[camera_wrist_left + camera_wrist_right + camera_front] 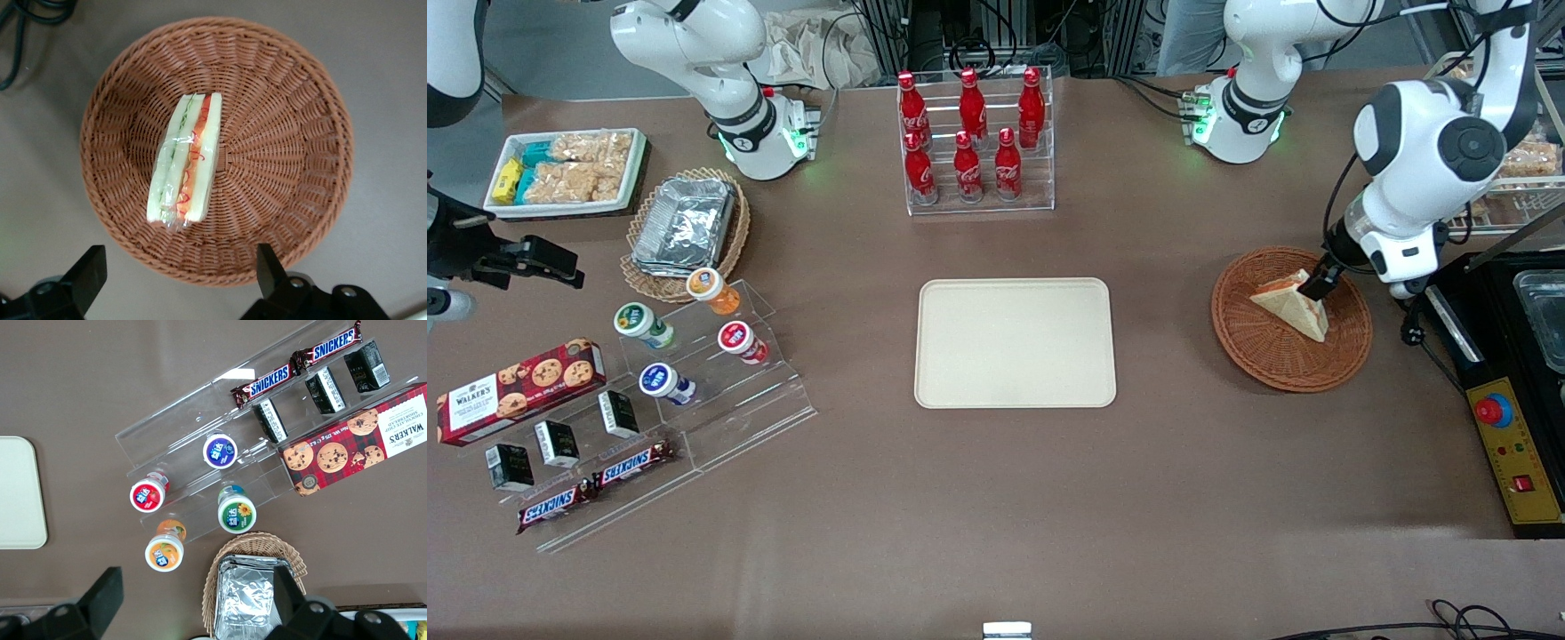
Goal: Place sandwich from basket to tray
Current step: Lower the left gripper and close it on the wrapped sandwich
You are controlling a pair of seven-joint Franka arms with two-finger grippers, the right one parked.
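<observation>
The sandwich point(1294, 307), a white bread wedge with an orange-red and green filling, lies in the round reddish-brown wicker basket point(1263, 356) toward the working arm's end of the table. My left gripper point(1316, 284) hovers over the basket, high above the sandwich. In the left wrist view the sandwich point(187, 160) lies wrapped in clear film at the middle of the basket point(287, 133), and the gripper point(179, 270) is open wide and empty. The cream-beige tray point(1016, 342) lies bare at the table's middle.
A clear rack of red cola bottles point(974, 142) stands farther from the front camera than the tray. A black and yellow control box point(1516, 444) lies beside the basket at the table's end. Snack stands point(676, 382) and a foil-container basket point(685, 227) lie toward the parked arm's end.
</observation>
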